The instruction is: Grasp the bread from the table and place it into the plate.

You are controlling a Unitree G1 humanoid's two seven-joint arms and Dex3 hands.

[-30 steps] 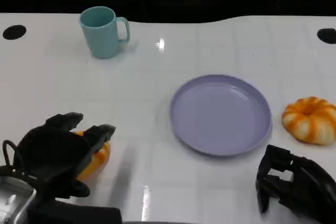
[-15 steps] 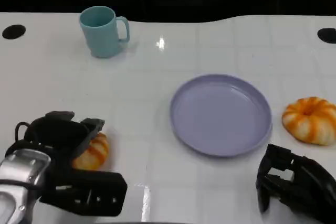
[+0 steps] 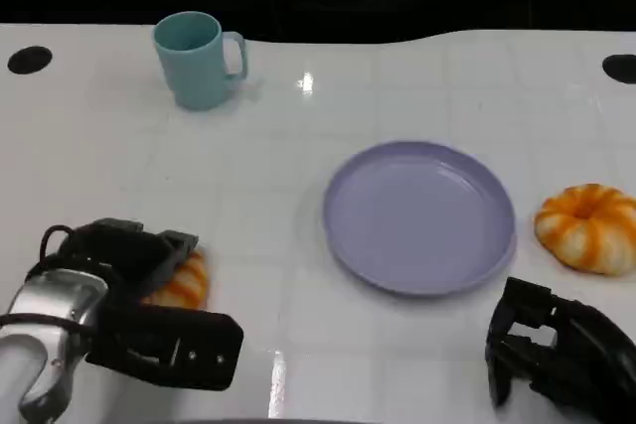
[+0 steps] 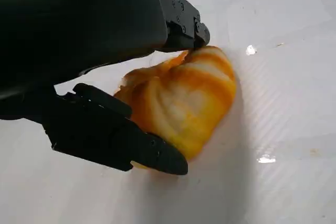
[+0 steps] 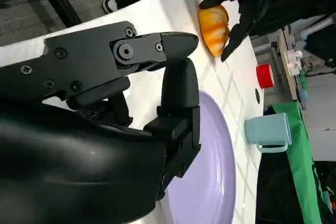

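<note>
1. The plate (image 3: pixel 418 216) lay on the table (image 3: pixel 298 146) and held nothing; the mug (image 3: pixel 196 59) stood well beyond it, its inside partly visible.
2. There were two breads, one plate and one mug.
3. The left hand (image 3: pixel 124 265) gripped one bread (image 4: pixel 181 100) on the table, fingers (image 4: pixel 157 153) pressed on both sides.
4. The second bread (image 3: pixel 588 227) sat just right of the plate.
5. The right hand (image 3: pixel 552 354) held nothing, fingers closed together.

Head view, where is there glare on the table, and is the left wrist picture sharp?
Head view: bright glints on the white table beside the teal mug and near the front edge. Left wrist view: the bread is fairly sharp, with small glints beside it.
</note>
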